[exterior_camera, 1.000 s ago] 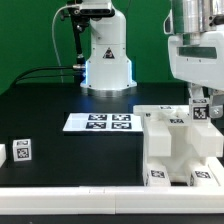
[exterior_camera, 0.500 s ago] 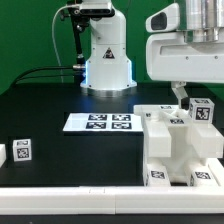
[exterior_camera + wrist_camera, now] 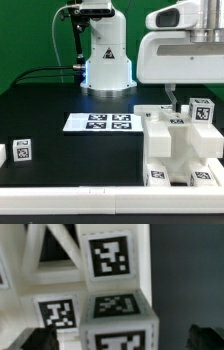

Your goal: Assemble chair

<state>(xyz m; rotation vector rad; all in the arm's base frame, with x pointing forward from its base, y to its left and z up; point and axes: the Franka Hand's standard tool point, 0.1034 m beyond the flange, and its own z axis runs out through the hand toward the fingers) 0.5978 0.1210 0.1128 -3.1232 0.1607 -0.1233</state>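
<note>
A: Green backdrop, black tabletop (image 3: 60, 100). Where does the chair (image 3: 180, 150) sit?

B: Just beside the marker board (image 3: 100, 122), toward the exterior view's right.

A: And the fingers (image 3: 45, 339)?

B: Released, spread wide, empty, directly above the chair's tagged block (image 3: 120, 325), which lies between them.

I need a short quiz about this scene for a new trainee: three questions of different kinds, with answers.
1. True or false: the gripper is holding a chair part.
2. In the exterior view, on which side of the marker board stands the chair assembly?
3. Which lies nearest the exterior view's left edge: (a) small tagged block, (b) marker board, (c) chair assembly?

Key: 1 false, it is open; 2 the exterior view's right; 3 a.
</note>
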